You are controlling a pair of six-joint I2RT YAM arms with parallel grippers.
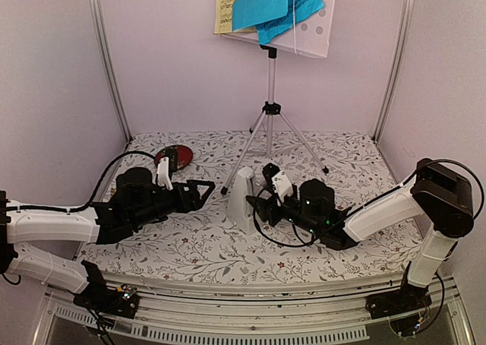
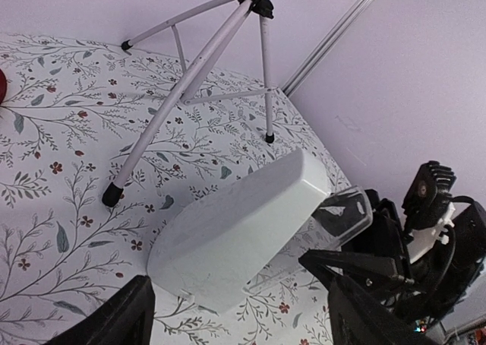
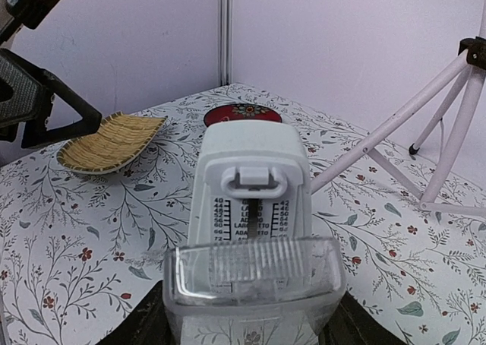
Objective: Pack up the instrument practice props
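Observation:
The white pyramid metronome (image 1: 243, 197) stands upright mid-table; its scale face shows in the right wrist view (image 3: 254, 170). My right gripper (image 1: 260, 209) is right of it, shut on its clear plastic front cover (image 3: 254, 273), held just off the face. The cover also shows in the left wrist view (image 2: 343, 216). My left gripper (image 1: 200, 194) is open and empty, left of the metronome (image 2: 235, 231). The music stand's white perforated desk (image 1: 315, 33) holds blue sheets (image 1: 277, 7) and a pale-yellow sheet (image 1: 226, 3) above silver tripod legs (image 1: 271, 125).
A round red dish (image 1: 176, 156) lies at the back left behind my left arm. A yellow woven bamboo tray (image 3: 110, 141) lies near it, seen only in the right wrist view. Pale walls and metal posts (image 1: 106, 56) close in the table.

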